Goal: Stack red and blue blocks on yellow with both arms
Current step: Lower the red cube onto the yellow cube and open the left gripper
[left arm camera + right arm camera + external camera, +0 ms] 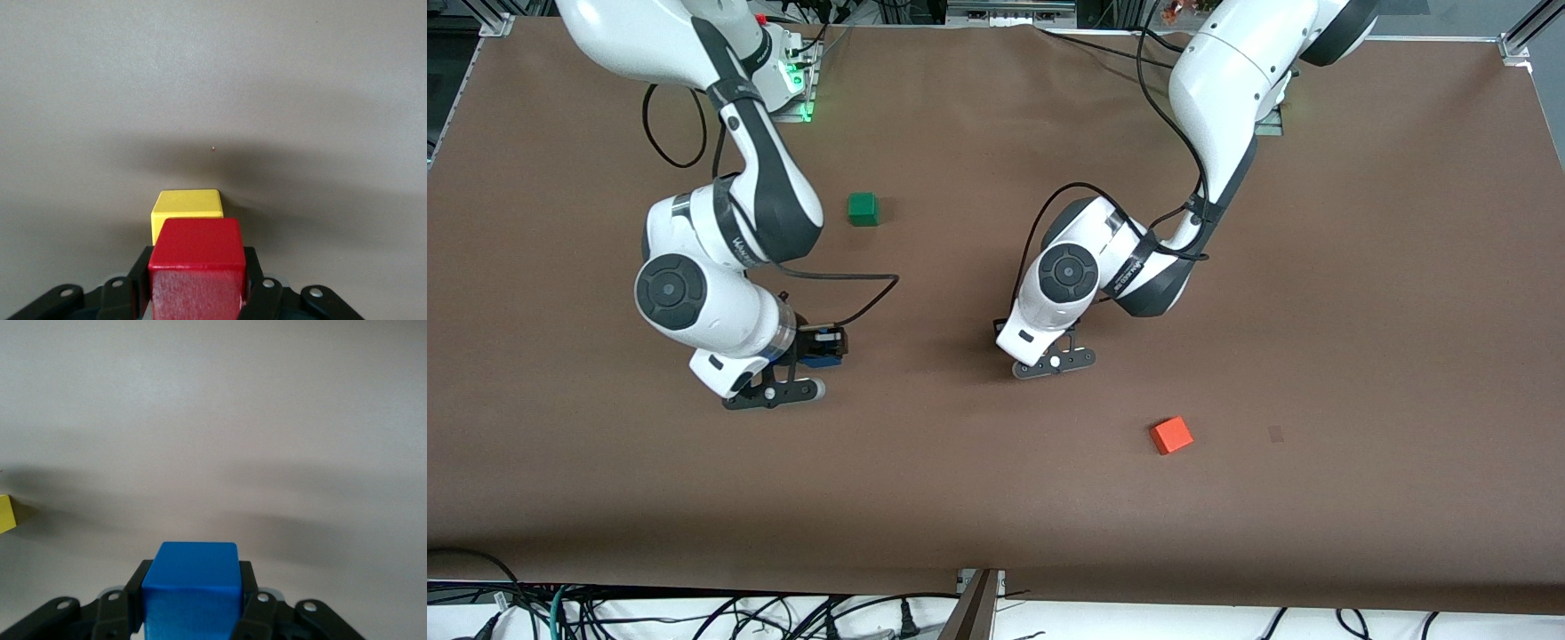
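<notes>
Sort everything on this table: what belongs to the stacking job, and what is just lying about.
In the job: red block in the left pincer, blue block in the right pincer, yellow block under the red one.
Lying about: green block, orange block.

Yellow cube (7, 513) cut by the right wrist view's edge; hidden under the left arm (1067, 284) in front view.

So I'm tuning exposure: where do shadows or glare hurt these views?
Front view: even light, soft shadows under both arms, the brown table free of glare. Left wrist view: a broad dark shadow surrounds the yellow cube, yet the red cube stays crisp. Right wrist view: the blue cube is sharp, shadow bands cross the table.
</notes>
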Controlling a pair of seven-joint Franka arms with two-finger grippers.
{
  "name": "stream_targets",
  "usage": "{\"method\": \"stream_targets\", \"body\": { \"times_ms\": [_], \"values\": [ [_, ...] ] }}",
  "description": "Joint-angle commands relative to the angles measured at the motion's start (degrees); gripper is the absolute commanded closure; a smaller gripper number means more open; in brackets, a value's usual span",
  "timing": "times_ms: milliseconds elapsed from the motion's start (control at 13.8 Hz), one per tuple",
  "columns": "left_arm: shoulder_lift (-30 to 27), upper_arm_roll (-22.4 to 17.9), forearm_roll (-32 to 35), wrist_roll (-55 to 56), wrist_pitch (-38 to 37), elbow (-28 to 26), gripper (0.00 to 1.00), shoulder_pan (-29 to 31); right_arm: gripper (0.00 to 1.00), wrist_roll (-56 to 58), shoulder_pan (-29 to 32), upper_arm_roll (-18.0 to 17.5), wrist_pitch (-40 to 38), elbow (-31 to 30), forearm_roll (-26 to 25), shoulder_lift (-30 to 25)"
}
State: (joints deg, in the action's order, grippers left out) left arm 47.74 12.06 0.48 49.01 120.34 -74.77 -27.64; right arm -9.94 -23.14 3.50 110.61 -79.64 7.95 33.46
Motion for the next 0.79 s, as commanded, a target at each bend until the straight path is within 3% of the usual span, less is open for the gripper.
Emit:
{"method": "stream_targets", "body": {
  "times_ms": [0,722],
  "values": [
    [0.78,-0.37,1.80,0.83,-0.89,1.21,1.00,-0.66,0.97,-1.22,-0.15,0.10,-1.27,1.41,-0.57,0.73],
    [0.52,-0.46,3.91,0.83,-2.12,1.03,1.00,-0.40,0.97,-3.86,-1.65,0.01,-1.27,1.41,-0.48,0.64]
  ]
}}
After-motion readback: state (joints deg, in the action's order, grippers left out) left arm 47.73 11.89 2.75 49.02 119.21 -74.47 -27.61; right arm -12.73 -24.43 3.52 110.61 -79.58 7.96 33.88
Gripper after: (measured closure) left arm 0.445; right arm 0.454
